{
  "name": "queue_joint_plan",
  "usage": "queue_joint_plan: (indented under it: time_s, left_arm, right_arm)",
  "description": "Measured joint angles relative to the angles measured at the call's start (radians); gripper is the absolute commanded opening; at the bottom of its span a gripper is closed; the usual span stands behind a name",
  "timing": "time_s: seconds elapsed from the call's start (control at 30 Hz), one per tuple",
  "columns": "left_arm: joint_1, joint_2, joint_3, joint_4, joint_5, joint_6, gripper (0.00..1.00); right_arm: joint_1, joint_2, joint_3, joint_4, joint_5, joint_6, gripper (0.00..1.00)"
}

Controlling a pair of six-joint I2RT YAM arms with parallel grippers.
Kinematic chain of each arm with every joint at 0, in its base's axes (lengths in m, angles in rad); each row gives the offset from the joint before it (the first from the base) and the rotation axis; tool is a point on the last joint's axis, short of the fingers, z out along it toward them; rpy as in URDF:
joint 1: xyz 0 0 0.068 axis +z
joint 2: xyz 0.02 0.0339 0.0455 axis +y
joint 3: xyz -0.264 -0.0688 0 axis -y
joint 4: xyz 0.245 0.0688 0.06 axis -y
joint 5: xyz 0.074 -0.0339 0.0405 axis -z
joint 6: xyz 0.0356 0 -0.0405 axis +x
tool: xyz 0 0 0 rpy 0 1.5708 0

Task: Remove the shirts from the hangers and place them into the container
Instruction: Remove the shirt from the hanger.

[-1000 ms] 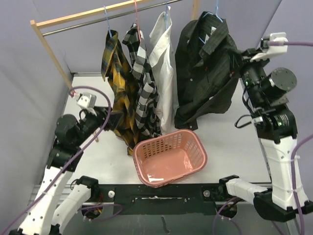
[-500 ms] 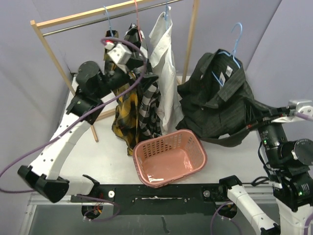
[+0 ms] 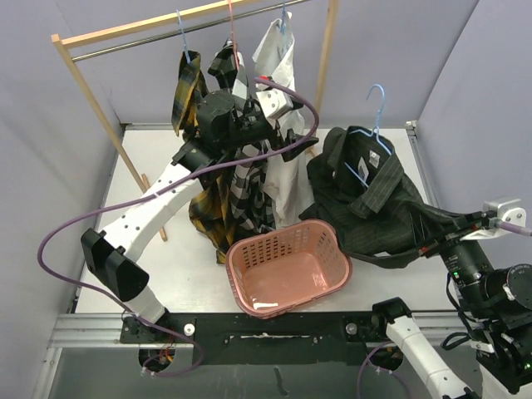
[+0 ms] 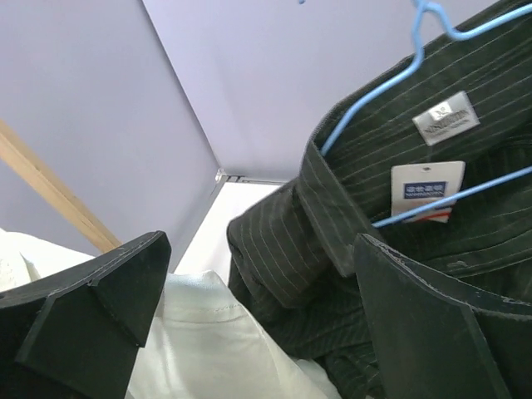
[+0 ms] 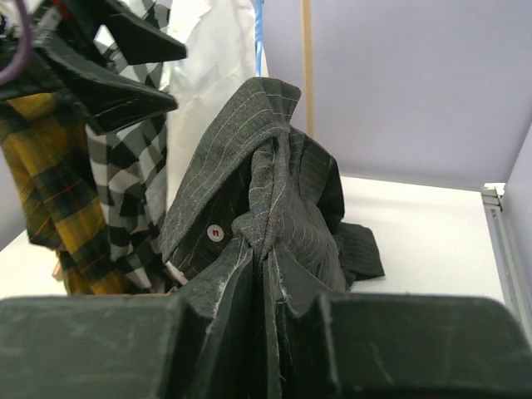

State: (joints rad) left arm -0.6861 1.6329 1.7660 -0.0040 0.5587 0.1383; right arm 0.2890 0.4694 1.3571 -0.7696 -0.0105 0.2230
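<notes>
Beside the pink slotted plastic basket (image 3: 287,237), the soft black striped shirt (image 3: 366,199) hung crumpled above the table (image 3: 183,266), its thin blue wire hanger (image 4: 374,98) hooking upward, a fold pinched in the right gripper (image 5: 268,287), while the left gripper (image 4: 259,249) gaped wide.

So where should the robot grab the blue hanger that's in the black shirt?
Probably the hook of the blue hanger, reached from the left by the open left gripper. It sticks up bare above the black shirt's collar; the hanger's arms lie inside the cloth, which the right gripper pinches.
</notes>
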Motion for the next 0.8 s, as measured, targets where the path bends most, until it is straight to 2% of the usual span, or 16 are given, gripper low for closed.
queue_joint_plan:
  time_s: [0.33,0.8]
  left_arm:
    - [-0.006,0.054,-0.034,0.120,0.051,0.049,0.92]
    - [-0.125,0.076,-0.016,0.109,0.060,0.143,0.91]
  right_arm:
    - [0.050,-0.070,0.085,-0.098,-0.031,0.027,0.00]
    - [0.093,-0.096,0.116,-0.131,-0.006,0.051,0.00]
